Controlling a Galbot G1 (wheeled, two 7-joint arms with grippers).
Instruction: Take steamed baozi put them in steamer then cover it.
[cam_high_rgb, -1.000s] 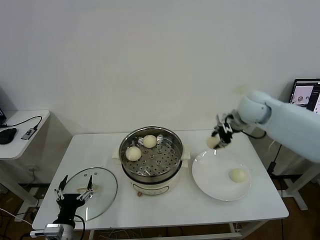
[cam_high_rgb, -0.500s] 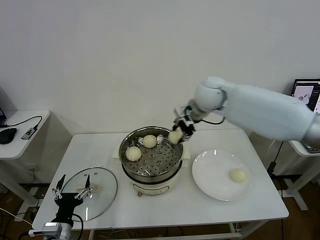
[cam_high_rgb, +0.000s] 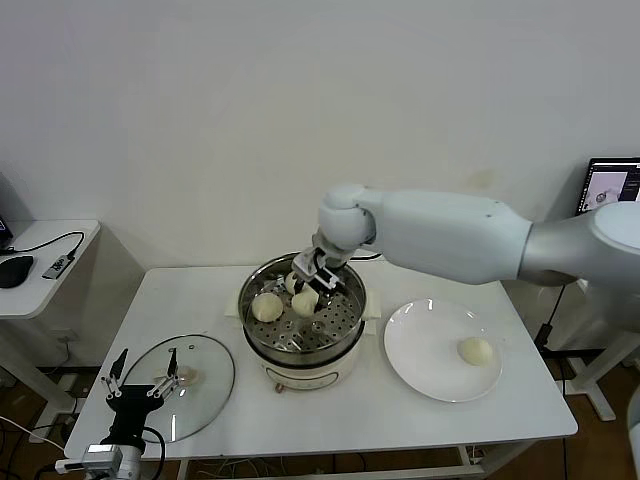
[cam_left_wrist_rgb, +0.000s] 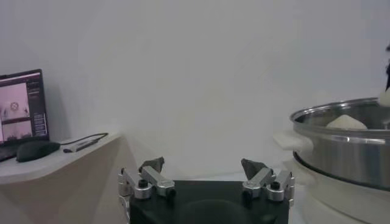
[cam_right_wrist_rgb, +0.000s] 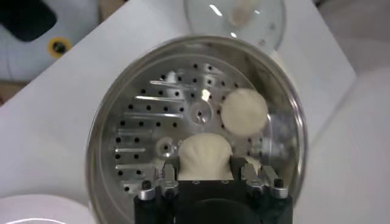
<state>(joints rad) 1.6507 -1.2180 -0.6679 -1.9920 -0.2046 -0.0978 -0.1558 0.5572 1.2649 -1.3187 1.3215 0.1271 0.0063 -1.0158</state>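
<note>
My right gripper (cam_high_rgb: 307, 287) is shut on a cream-white baozi (cam_high_rgb: 305, 301) and holds it over the perforated tray of the steel steamer (cam_high_rgb: 343, 338). In the right wrist view the held baozi (cam_right_wrist_rgb: 206, 157) sits between the fingers (cam_right_wrist_rgb: 168, 174). One baozi (cam_high_rgb: 265, 307) lies on the tray's left side, also seen in the right wrist view (cam_right_wrist_rgb: 244, 111). Another baozi (cam_high_rgb: 289, 282) is half hidden behind the gripper. A fourth baozi (cam_high_rgb: 476, 350) lies on the white plate (cam_high_rgb: 425, 350). The glass cover (cam_high_rgb: 200, 385) lies flat left of the steamer. My left gripper (cam_high_rgb: 147, 360) is open beside it.
A side table (cam_high_rgb: 45, 260) with a mouse and cables stands at the far left. A monitor (cam_high_rgb: 612, 190) is at the far right. The left wrist view shows the steamer's wall (cam_left_wrist_rgb: 347, 155) and my open left gripper (cam_left_wrist_rgb: 203, 165).
My right arm has swung left from above the plate to over the steamer, carrying the baozi and lowering it toward the tray. The left gripper has barely shifted.
</note>
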